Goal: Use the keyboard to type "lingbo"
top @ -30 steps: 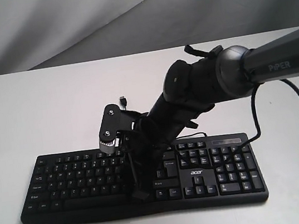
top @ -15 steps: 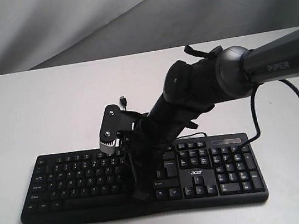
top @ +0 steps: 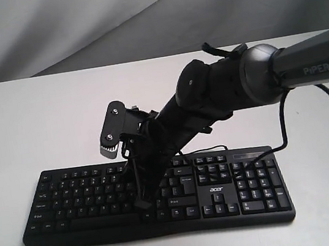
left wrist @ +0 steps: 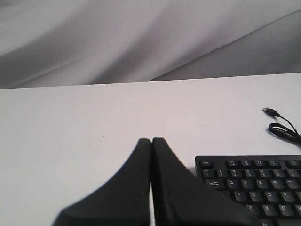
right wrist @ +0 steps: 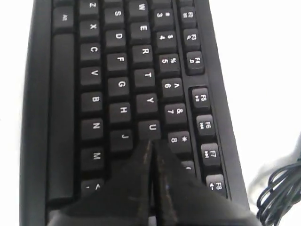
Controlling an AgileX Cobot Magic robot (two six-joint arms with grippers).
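Observation:
The black keyboard (top: 83,200) with its white "acer" logo lies on the white table, near the front edge. My right gripper (top: 143,204) reaches across from the right and points down at the letter keys in the middle. In the right wrist view the right gripper (right wrist: 151,142) is shut with nothing in it, its tips just past the U key (right wrist: 151,127), between the J and 8 keys and covering the key there. Whether the tips touch the keys I cannot tell. My left gripper (left wrist: 151,140) is shut and empty, over bare table beside the keyboard's (left wrist: 254,188) Esc corner.
The keyboard's thin black USB cable (left wrist: 283,130) lies coiled on the table behind the keyboard, its plug (left wrist: 269,111) loose. The right arm's own cable (top: 281,127) hangs over the number pad. A grey cloth backdrop (top: 75,25) closes the far side of the table.
The right gripper has swung left along the letter keys and slightly away from the front edge, and its wrist has risen a little. The keyboard has stayed put.

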